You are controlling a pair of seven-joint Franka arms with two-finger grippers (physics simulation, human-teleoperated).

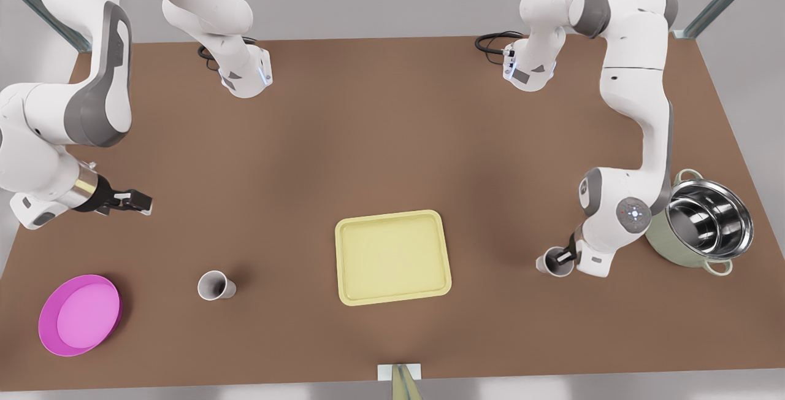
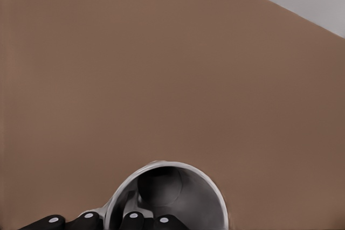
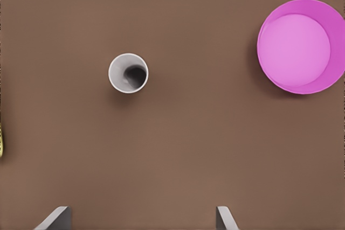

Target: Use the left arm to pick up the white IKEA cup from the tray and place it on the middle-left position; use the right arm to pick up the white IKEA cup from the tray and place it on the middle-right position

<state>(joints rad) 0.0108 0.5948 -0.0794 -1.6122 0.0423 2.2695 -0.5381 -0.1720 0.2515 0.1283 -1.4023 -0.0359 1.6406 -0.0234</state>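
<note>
Dark fingertips [image 2: 132,219] of the left pincer [image 2: 110,222] pinch the wall of one white cup [image 2: 167,197] at its rim, one side inside the mouth and one outside, so this pincer is closed on the cup. It sits at the front view's right, well apart from the tray [image 1: 338,259] and near a steel pot [image 1: 702,225]; whether its base touches the worktop [image 1: 392,142] I cannot tell. The cup looks light, stiff and smooth; a rim pinch probably holds it, though it may swing or slip if jerked, so a gentle set-down suits. The right pincer [image 1: 138,202] hovers wide open at the front view's left, above bare worktop. The second cup [image 1: 214,285] stands upright apart from it, between the tray and a magenta plate [image 1: 80,314]. The tray holds nothing
</note>
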